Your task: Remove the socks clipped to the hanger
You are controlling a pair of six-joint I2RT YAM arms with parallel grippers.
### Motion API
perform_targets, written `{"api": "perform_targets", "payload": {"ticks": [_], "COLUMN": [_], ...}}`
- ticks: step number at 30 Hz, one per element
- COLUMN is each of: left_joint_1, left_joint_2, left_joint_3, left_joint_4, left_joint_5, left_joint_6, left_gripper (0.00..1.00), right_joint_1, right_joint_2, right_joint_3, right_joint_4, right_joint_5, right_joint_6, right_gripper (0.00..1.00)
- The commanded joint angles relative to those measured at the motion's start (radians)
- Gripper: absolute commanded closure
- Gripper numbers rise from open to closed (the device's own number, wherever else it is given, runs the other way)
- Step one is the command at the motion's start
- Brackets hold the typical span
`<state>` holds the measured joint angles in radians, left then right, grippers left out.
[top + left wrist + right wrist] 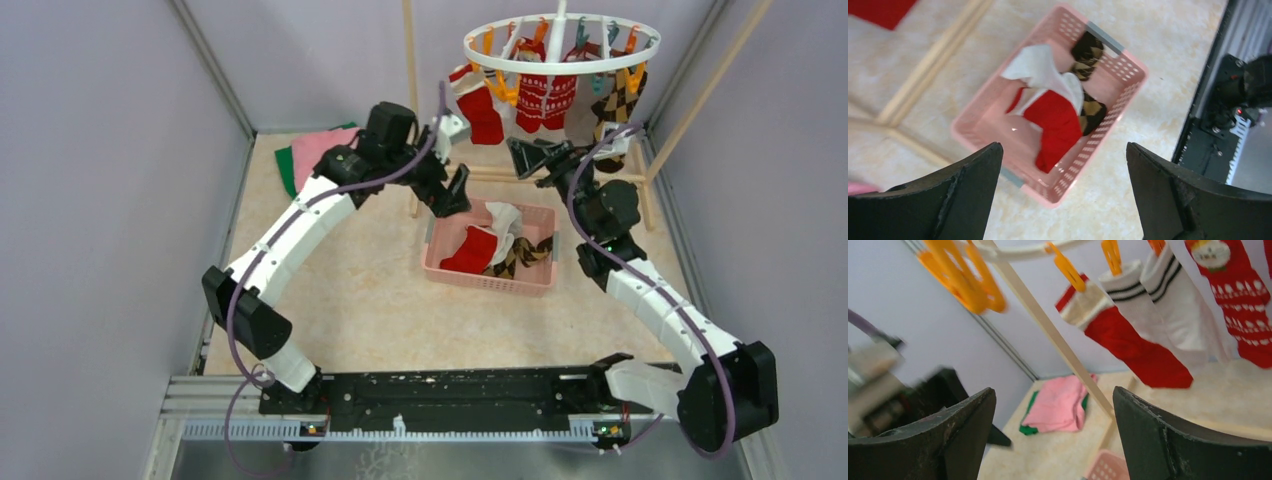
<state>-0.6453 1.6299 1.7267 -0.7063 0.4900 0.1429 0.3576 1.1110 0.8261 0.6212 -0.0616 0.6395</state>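
Beige tabletop (370,290) below: left gripper (456,190) gapes empty over the pink basket (487,284); right gripper (527,157), also spread wide, faces socks (545,100) clipped to the hanger (478,47). Grip one sock just under its clip (1069,271), pull straight down

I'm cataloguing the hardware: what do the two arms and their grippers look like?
Left arm and right arm: white shells between black joints, a purple cable along each. Left gripper and right gripper: broad, curved black fingers.
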Motion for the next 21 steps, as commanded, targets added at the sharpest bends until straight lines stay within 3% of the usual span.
{"api": "perform_targets", "payload": {"ticks": [1,5,7,10,18,21], "left_joint_1": [0.141,0.239,0.276,0.325,0.462,0.498], "left_joint_2": [-0.015,-0.027,-0.026,-0.011,-0.012,-0.023], "left_joint_3": [0.125,0.14,0.15,0.165,0.185,0.157], "left_joint_4": [-0.086,-0.115,-0.134,-0.171,-0.186,-0.18], "left_joint_5": [0.017,0.019,0.004,-0.003,0.082,0.103], "left_joint_6": [0.014,0.012,0.005,-0.002,-0.014,-0.014], "left_gripper": [0.01,0.01,0.01,0.01,0.01,0.01], "right_joint_1": [0.033,0.135,0.175,0.214,0.206,0.197], "right_joint_2": [0.0,0.088,0.172,0.347,0.851,0.994], "right_joint_3": [-0.086,-0.118,-0.107,-0.034,0.432,0.632], "right_joint_4": [0.01,0.085,0.165,0.295,0.531,0.48], "right_joint_5": [0.053,0.173,0.231,0.307,0.32,0.324], "right_joint_6": [-0.107,-0.225,-0.276,-0.361,-0.591,-0.635], "right_gripper": [0.14,0.09,0.02,0.01,0.02,0.02]}}
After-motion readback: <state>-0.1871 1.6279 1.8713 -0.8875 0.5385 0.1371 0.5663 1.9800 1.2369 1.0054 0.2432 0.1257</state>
